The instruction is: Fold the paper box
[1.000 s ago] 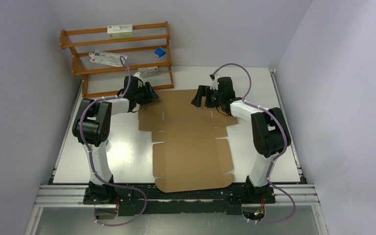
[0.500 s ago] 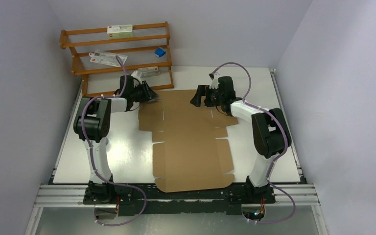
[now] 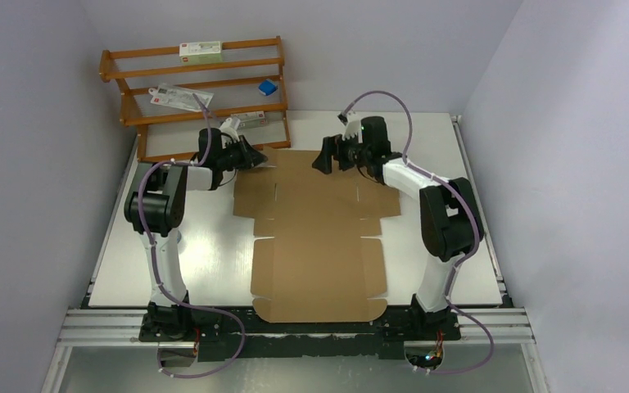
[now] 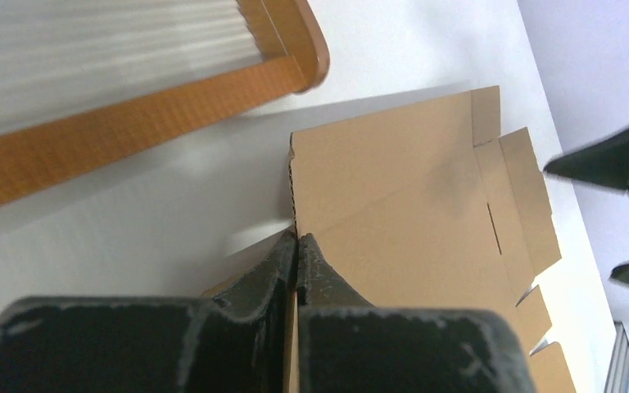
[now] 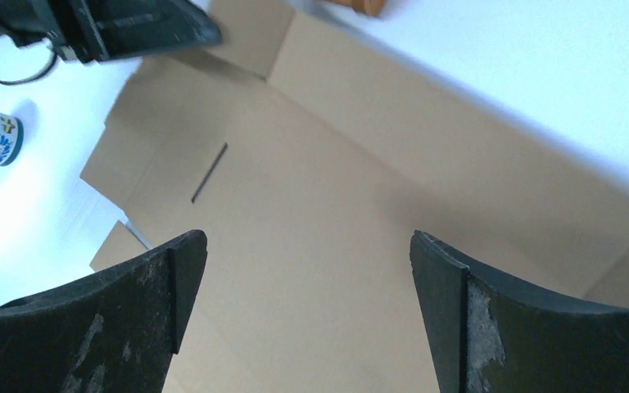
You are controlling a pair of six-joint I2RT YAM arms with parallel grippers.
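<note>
The paper box [image 3: 315, 237] is a flat brown die-cut cardboard sheet in the middle of the white table. My left gripper [image 3: 255, 160] is at its far left corner, shut on the edge of the flap. In the left wrist view the fingers [image 4: 296, 239] pinch the corrugated edge of the paper box [image 4: 409, 196], which rises slightly off the table. My right gripper [image 3: 325, 155] hovers open over the far middle of the sheet. In the right wrist view its fingers [image 5: 307, 237] stand wide apart above bare cardboard [image 5: 311, 164], holding nothing.
A wooden shelf rack [image 3: 196, 90] stands at the back left, close behind the left gripper, with white cartons [image 3: 201, 51] and a small blue object [image 3: 268, 88] on it. Its base rail [image 4: 131, 123] runs just beyond the pinched flap. Walls close in on both sides.
My left gripper has closed on the far left flap edge. The right gripper moved a little left and toward the back. The sheet shifted slightly.
</note>
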